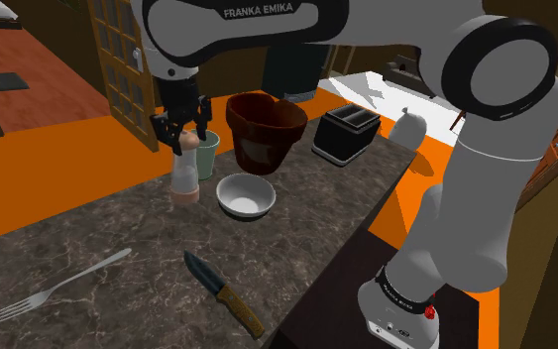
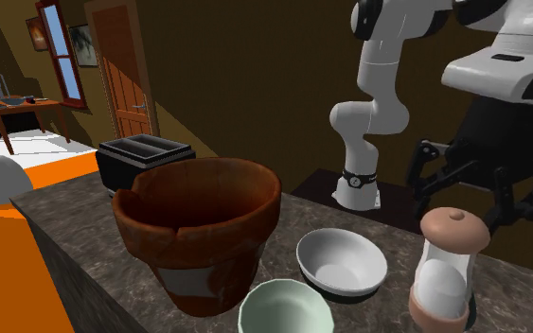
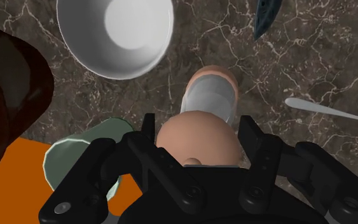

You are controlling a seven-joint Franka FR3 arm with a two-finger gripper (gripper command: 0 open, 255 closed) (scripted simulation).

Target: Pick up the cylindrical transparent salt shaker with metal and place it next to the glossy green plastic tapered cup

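The dark, white-veined marble tabletop (image 1: 88, 228) ends in straight edges over an orange floor (image 1: 29, 169). The white Franka arm (image 1: 504, 178) reaches across it from the stand. A wide, tapered terracotta flower pot (image 1: 265, 134) stands near the far edge, its rim chipped in the second exterior view. Beside it sits a boxy black two-slot toaster (image 1: 344, 134). A smooth, round white bowl (image 1: 246, 195) sits in front of the pot. A knife (image 1: 224, 292) with a dark blade and a brownish handle lies close to the near edge, and a silver fork (image 1: 58, 288) lies off to the shoulder view's left. Bare marble stays open between the bowl, knife and fork.

The pale green tapered cup (image 1: 208, 157) stands upright next to the pot. The salt shaker (image 1: 184, 176), a clear cylinder with a pinkish-tan domed cap and base, stands upright on the tabletop just beside the cup. The black gripper (image 1: 181, 139) hangs over the shaker. Its fingers (image 3: 149, 130) are spread apart on either side of the cap.
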